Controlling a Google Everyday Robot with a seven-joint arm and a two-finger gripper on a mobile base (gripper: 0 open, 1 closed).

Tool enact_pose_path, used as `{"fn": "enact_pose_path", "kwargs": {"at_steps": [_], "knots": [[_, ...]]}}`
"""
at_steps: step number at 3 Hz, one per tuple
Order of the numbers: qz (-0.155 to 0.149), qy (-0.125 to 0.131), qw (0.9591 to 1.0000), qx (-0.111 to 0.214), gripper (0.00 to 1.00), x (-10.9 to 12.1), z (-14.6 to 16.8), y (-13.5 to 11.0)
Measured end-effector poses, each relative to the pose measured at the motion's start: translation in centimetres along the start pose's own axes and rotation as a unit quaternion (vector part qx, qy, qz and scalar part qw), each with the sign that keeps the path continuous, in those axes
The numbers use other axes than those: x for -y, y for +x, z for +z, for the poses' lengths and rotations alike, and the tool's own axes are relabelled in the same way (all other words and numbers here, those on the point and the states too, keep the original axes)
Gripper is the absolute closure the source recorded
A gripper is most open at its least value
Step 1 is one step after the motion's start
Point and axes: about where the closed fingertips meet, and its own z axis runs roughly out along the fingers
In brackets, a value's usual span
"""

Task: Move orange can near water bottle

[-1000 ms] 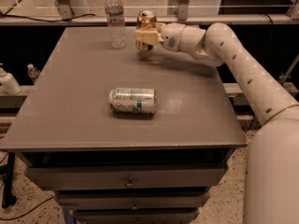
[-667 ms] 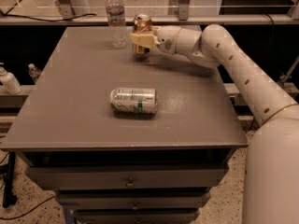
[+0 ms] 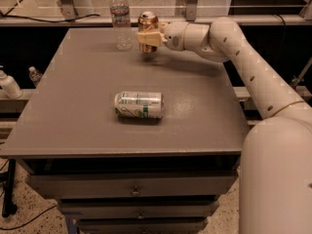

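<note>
Bench (image 3: 73, 106), far end: water bottle (image 3: 120, 21) stands just beyond the tool's tip, apart from it. Orange can (image 3: 147, 20) upright, pinched in the tool (image 3: 148, 38). We'd lower straight, seat it flat, then release without nudging the bottle.

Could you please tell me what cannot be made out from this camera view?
Camera view:
Orange can: middle partly hidden by the gripper shut around it, right of the water bottle; whether it touches the table is unclear.
White-and-green can: label text too small.
White pump bottle: partly cut off by the left edge.
</note>
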Motion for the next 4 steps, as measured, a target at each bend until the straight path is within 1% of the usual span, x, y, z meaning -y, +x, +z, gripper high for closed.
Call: {"fn": "enact_pose_path", "kwargs": {"at_steps": [1, 2, 3, 4], "knots": [[-0.012, -0.004, 0.9998, -0.012, 1.0, 1.1, 0.5, -0.1], [-0.011, -0.01, 0.9998, -0.012, 1.0, 1.0, 1.1, 0.1], [-0.011, -0.011, 0.9998, -0.015, 0.82, 1.0, 1.6, 0.1], [-0.012, -0.011, 0.9998, -0.015, 0.59, 1.2, 1.9, 0.0]]}}
